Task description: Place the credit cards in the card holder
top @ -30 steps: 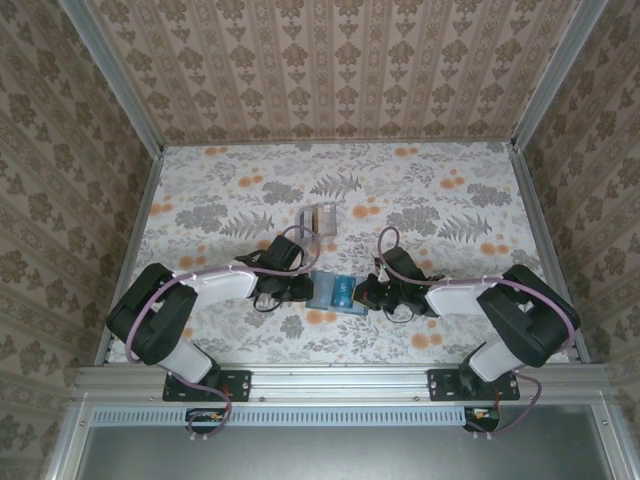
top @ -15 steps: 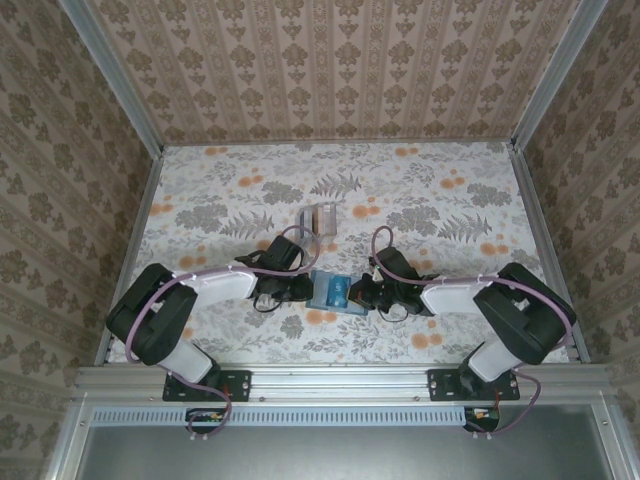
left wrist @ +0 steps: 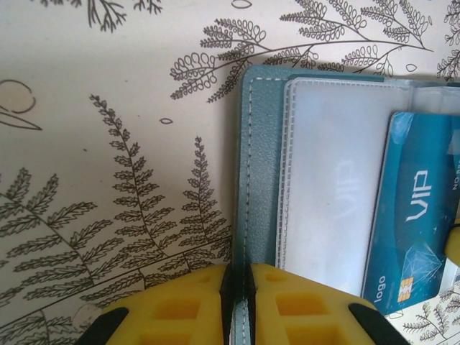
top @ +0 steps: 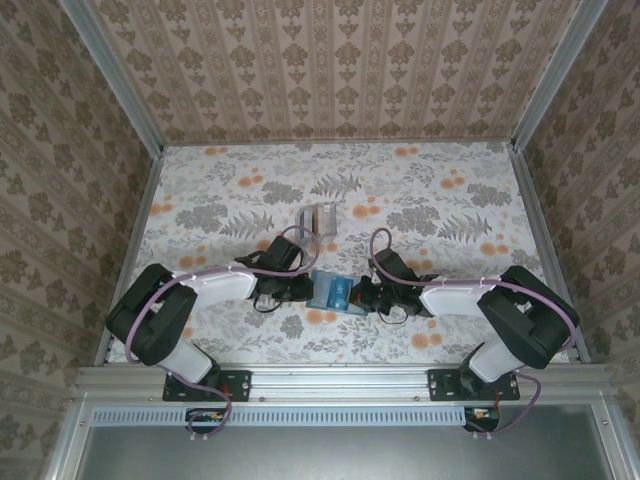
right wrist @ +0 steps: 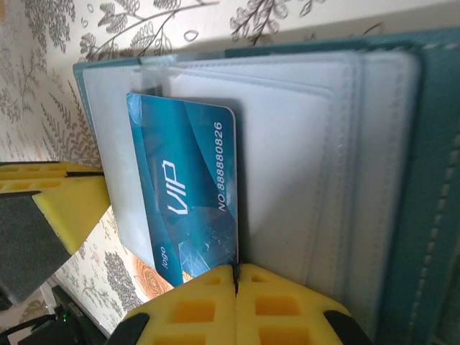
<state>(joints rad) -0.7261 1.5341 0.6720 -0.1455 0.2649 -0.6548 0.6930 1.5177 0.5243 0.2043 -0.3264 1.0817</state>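
Early stage: blue card (right wrist: 188,194) is lodged in open wallet (left wrist: 262,180), w/ its corner nipped by closed right gripper (right wrist: 236,282); wallet edge is clamped by closed left gripper (left wrist: 237,284). Another item (top: 318,217) is stood well apart behind, contents unclear; slotting card into wallet is under way.

Beige damask wallpaper walls (top: 330,60) three sides; fern-and-flower print tabletop (top: 420,180); aluminium rail (top: 340,378) near edge.

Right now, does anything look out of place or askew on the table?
The blue card sticks partway out of a clear sleeve in the wallet, slightly askew. The left claw pinches the wallet's edge and the right claw pinches the card's edge, so it looks deliberate, not a fault. Nothing looks spilled or damaged.
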